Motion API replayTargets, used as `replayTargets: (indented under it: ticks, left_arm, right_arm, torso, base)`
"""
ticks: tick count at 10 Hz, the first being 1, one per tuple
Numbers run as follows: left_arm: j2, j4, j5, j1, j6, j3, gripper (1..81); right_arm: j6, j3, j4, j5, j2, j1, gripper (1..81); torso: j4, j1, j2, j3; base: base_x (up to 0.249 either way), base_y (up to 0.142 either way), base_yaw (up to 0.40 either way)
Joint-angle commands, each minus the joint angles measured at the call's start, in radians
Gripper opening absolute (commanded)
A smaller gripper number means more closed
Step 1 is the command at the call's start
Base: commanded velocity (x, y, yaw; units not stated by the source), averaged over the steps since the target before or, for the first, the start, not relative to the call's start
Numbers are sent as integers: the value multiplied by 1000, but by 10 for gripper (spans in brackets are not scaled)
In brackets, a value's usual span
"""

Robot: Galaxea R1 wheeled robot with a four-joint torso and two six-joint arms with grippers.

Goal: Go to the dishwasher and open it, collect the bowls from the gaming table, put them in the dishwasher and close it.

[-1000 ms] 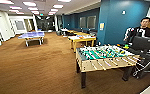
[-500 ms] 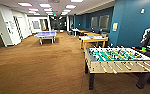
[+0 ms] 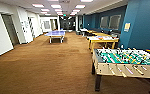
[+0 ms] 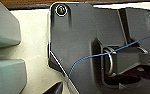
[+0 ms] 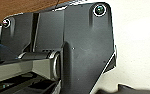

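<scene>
Head view: table-football table (image 3: 127,61) cut off right.

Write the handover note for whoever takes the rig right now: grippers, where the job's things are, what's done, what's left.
Grippers: state of either cannot be told from the wrist views.
Position: on brown carpet in a long games room. Table-football table close on the right; yellow-edged table with something colourful on top stands beyond it; blue table-tennis table farther back.
Bowls and dishwasher: cannot be made out from here.
Done: nothing that can be confirmed.
Left: bowls to collect, dishwasher to load and close.
</scene>
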Motion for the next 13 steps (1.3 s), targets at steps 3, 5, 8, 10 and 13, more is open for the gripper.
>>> replayTargets:
  ticks: [3,5,8,10,13]
  left_arm:
    - [-10,-4,47,-51,1,-5,811]
    - [-10,-4,47,-51,1,-5,811]
    - [-13,-9,46,-51,-1,-5,811]
    - [-10,-9,43,-50,-1,-5,811]
    - [-7,-9,46,-51,-2,-5,811]
  right_arm:
    - [-2,4,0,-55,-4,46,811]
    - [-2,5,0,-55,-4,43,811]
    - [-2,4,0,-55,-4,43,811]
    - [-2,5,0,-55,-4,43,811]
    - [-2,5,2,-53,-4,43,811]
  torso:
    - [0,0,0,0]
    - [0,0,0,0]
    - [0,0,0,0]
    - [0,0,0,0]
    - [0,0,0,0]
  base:
    - [0,0,109]
    - [0,0,48]
    - [0,0,-94]
    - [0,-78,0]
    - [0,0,0]
